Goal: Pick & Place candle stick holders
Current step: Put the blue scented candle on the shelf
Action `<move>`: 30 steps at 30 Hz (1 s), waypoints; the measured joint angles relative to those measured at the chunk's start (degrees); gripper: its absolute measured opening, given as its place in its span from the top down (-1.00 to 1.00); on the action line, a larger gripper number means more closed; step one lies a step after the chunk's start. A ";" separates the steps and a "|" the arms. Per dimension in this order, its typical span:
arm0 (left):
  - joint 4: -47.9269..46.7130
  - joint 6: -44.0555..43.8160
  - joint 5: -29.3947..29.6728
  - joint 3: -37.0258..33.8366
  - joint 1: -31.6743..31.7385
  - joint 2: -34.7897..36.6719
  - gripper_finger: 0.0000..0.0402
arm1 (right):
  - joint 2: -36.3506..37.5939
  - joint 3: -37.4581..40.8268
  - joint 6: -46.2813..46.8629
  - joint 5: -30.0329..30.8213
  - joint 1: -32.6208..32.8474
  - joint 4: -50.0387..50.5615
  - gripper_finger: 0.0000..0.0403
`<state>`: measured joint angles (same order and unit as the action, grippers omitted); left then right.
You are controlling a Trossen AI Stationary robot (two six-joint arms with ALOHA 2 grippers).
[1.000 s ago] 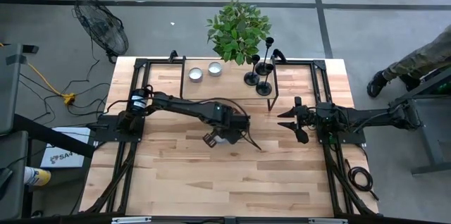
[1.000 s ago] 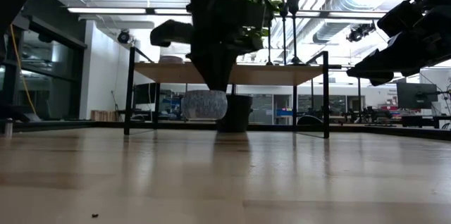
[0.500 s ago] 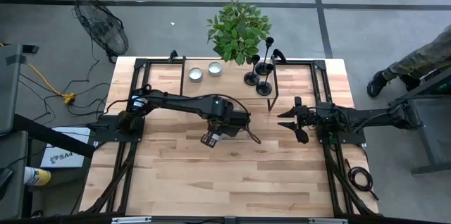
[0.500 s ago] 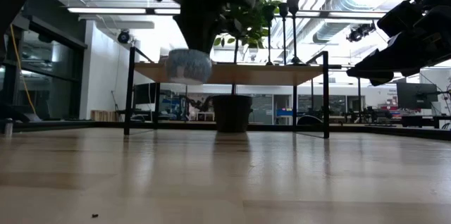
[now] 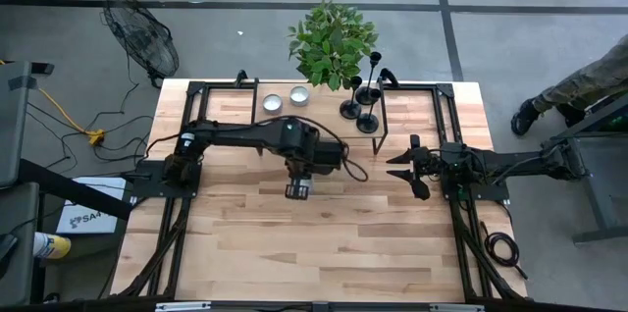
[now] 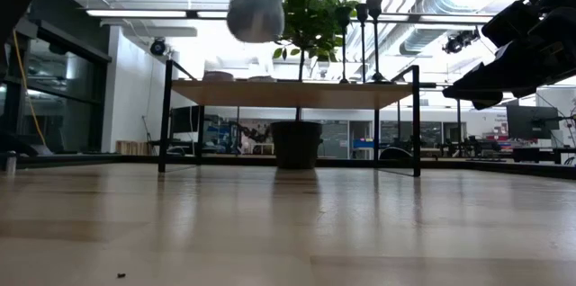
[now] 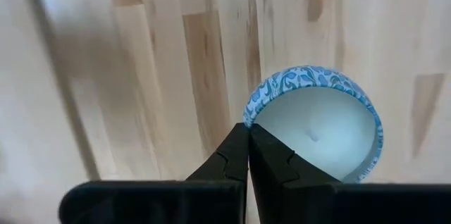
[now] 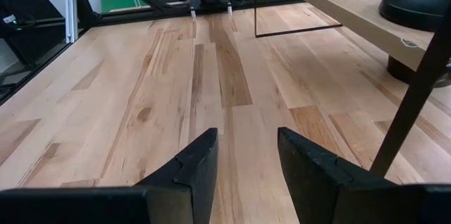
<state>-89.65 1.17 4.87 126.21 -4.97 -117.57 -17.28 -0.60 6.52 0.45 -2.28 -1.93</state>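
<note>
Blue-patterned candle [image 7: 317,129] now lifted off bench [image 5: 392,243], pinched in left pincer [image 5: 296,190]; right pincer [image 5: 407,167] spread, holders [image 5: 361,106] untouched

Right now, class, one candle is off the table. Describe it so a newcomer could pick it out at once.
Start at the wooden table and find the left arm reaching over its middle. Its left claw is shut on the rim of a candle, held above the table. Unlike the two plain candles on the raised shelf by the plant, this one has a blue patterned side.
</note>
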 joint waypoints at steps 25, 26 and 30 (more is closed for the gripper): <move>-0.39 -18.29 12.30 5.89 6.77 2.68 1.00 | -0.02 0.00 -0.04 0.00 0.02 0.02 0.30; -0.38 -19.17 12.23 5.89 7.68 2.68 1.00 | -0.02 0.00 0.00 0.00 0.00 0.01 0.30; -0.39 -21.76 10.41 5.89 11.22 2.68 1.00 | -0.02 0.00 -0.01 0.00 0.01 0.02 0.30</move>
<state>-90.04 -20.59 15.28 132.09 6.25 -114.89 -17.30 -0.60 6.52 0.45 -2.27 -1.91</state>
